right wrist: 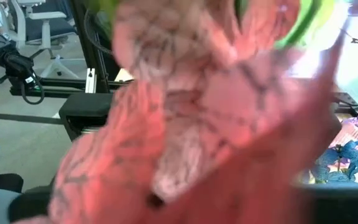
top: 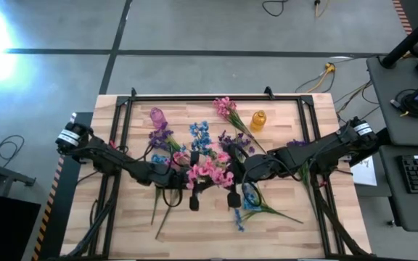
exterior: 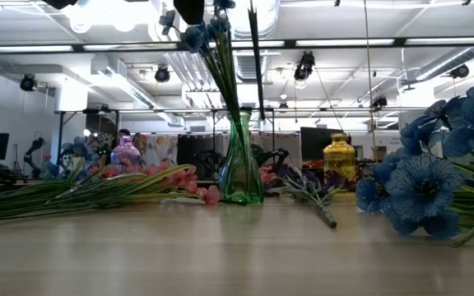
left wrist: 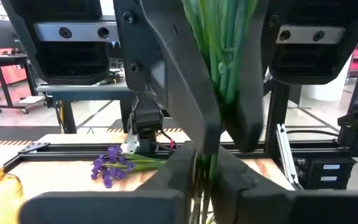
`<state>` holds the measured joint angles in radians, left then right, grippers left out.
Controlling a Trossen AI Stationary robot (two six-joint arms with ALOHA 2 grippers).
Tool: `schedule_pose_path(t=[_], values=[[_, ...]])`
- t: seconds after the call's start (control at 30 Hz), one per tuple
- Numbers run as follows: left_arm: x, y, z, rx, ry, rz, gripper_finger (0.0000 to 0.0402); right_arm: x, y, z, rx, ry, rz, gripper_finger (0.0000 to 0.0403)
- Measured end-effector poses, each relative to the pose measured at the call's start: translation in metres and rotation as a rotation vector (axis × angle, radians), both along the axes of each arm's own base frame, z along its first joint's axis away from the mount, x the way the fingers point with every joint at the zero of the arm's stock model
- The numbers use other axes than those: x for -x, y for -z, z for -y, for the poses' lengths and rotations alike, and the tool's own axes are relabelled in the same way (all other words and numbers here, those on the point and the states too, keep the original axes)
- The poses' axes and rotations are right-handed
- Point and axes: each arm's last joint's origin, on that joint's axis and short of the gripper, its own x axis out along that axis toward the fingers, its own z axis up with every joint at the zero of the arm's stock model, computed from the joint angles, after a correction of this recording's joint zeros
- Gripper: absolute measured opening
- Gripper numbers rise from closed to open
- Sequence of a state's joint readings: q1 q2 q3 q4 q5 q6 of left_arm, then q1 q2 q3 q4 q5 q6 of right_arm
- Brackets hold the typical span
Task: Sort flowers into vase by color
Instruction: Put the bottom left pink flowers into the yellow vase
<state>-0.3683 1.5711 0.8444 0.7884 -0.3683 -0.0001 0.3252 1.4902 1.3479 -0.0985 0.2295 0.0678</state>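
Left claw [top: 193, 197], near the middle front of the bench [top: 296, 232]: clenched on a bundle of thin green stems [left wrist: 219, 56]. In its wrist view the stems run straight up between the pads. The grip is low on the stalk, likely so the blossom end stays free and the cut end can be steered.

Right claw [top: 234, 197], just beside the left over the same patch. Almost shut; clenching or releasing, cannot tell. Its wrist view is filled by pink petals [right wrist: 185, 124], so it sits right up against the pink flowers [top: 207, 172]. With both claws on one sprig, this reads as a hand-over or a re-grip.

The pink flowers lie as a cluster between and just behind the two claws, not yet in any vase.

Further out:
- Green vase [exterior: 241, 168] stands upright mid-bench, with blue flowers [top: 200, 136] standing in it.
- Purple vase [top: 157, 114] is at the back left, with purple flowers [top: 160, 138] beside it.
- Amber vase [top: 258, 119] is at the back right, with nothing standing in it that I can see.
- A loose blue sprig [top: 247, 199] lies flat at the front, and more stems are scattered around it.

Judgement: sorting is partly done, and the pink sprigs are the lot in hand.
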Motion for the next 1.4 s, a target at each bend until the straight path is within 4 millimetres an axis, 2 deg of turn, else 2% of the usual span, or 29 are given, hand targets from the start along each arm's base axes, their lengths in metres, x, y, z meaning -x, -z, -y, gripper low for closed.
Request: schedule_pose_path(t=[0.23,0.37,0.53,0.8,1.13,1.27,1.4], values=[[0.003,-0.004,-0.002,0.008,-0.012,-0.012,0.0002,0.002,-0.004,0.001,-0.037,0.017,0.006,0.0132],[0.011,-0.015,-0.004,0.020,-0.012,-0.017,0.0001,0.010,-0.014,0.004,-0.044,0.016,0.029,0.0180],[0.029,-0.032,-0.008,0.032,-0.004,-0.045,0.0000,0.024,-0.024,0.008,-0.048,0.020,0.008,0.0216],[0.062,-0.065,-0.018,0.028,0.006,-0.011,0.0000,0.039,-0.027,0.013,-0.046,0.030,-0.066,0.0239],[0.098,-0.104,-0.034,0.029,-0.004,0.138,0.0000,0.060,-0.032,0.020,-0.084,0.052,-0.151,0.0243],[0.098,-0.107,-0.036,0.023,-0.010,0.166,0.0000,0.065,-0.037,0.022,-0.081,0.054,-0.134,0.0244],[0.084,-0.101,-0.032,0.024,0.026,0.193,0.0000,0.062,-0.048,0.023,-0.043,0.031,-0.026,0.0244]])
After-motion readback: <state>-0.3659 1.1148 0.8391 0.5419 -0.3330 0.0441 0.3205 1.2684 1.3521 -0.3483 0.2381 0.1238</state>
